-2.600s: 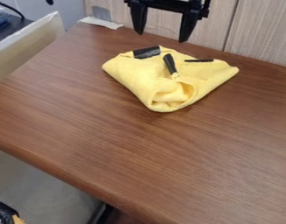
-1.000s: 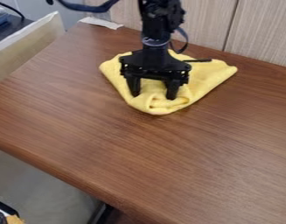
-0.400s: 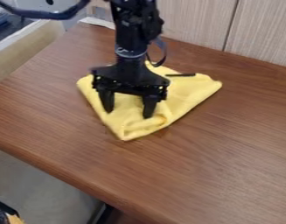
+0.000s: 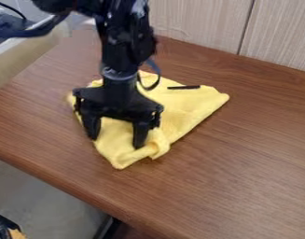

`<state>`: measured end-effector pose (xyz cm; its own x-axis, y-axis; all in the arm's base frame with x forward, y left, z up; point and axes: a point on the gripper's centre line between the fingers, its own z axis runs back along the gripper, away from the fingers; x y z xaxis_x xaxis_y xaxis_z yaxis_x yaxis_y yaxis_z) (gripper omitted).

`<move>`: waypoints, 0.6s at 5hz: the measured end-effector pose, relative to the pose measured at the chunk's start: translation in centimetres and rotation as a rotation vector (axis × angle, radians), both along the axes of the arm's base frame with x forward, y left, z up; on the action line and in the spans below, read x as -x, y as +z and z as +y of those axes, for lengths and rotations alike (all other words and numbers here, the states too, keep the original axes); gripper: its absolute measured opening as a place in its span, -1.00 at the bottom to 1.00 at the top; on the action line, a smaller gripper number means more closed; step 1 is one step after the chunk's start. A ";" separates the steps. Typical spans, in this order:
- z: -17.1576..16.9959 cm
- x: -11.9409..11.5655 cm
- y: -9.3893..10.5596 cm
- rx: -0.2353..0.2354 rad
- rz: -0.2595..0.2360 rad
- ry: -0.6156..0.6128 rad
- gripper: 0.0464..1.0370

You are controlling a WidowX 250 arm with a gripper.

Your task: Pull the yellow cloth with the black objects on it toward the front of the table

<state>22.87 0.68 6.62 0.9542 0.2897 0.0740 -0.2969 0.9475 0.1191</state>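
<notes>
Black and two-fingered, the gripper (image 4: pixel 115 143) is spread wide, its two fingers well apart and pointing down onto the yellow cloth, tips against the fabric; whether they pinch any of it cannot be told. Wood-grain table (image 4: pixel 242 158) spreads beneath, with a pale panelled wall (image 4: pixel 198 23) along its far side. The arm (image 4: pixel 120 51) enters from the upper left, bends, and drops almost upright to the wrist, leaning slightly so that its lower end sits nearer the view's left. Folded into a rough kite, the yellow cloth (image 4: pixel 185 105) lies left of the view's centre. Its broadest span runs nearly level from left to right, one corner pointing right, while its narrow, rumpled end points down toward the table's near edge. On the cloth's upper right part rests a thin dark strip (image 4: pixel 183 87), its long axis almost level across the view.
</notes>
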 end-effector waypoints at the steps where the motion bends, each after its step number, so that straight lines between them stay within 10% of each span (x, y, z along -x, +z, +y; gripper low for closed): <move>1: 0.0 0.0 0.0 0.001 0.000 0.002 0.92; 3: -0.3 -1.1 1.1 -0.006 -0.031 -0.013 0.92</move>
<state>23.98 0.33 7.76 0.9552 0.2766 0.1050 -0.2880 0.9506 0.1159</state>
